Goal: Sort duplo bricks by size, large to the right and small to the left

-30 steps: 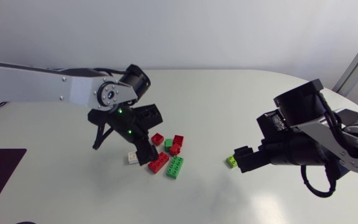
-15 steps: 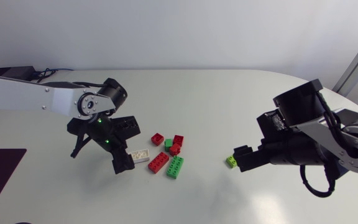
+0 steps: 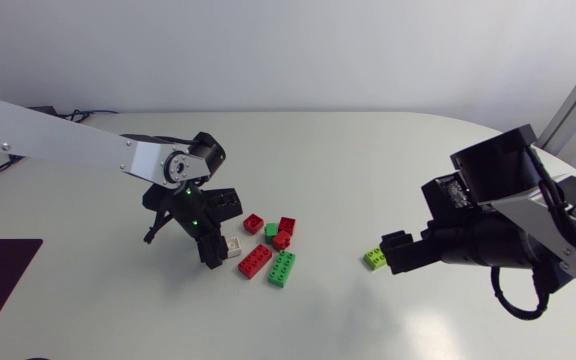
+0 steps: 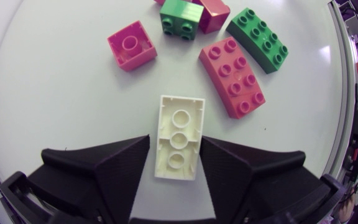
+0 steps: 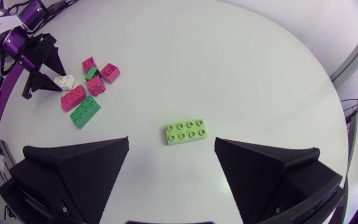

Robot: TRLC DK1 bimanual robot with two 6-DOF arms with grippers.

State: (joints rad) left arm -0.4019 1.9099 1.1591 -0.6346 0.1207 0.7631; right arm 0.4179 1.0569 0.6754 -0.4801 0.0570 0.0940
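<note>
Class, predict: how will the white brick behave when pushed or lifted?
The white brick looks like hollow moulded plastic, so probably stiff and light. Lying flat, open side up, it should slide rather than tip or roll. Its smooth sides might slip.

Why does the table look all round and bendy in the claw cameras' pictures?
Left wrist view: its fisheye lens bows the table edge into a curve, and the white brick near it looks huge. Right wrist view: same bulge, around the lime brick. Head view: hardly any bending.
</note>
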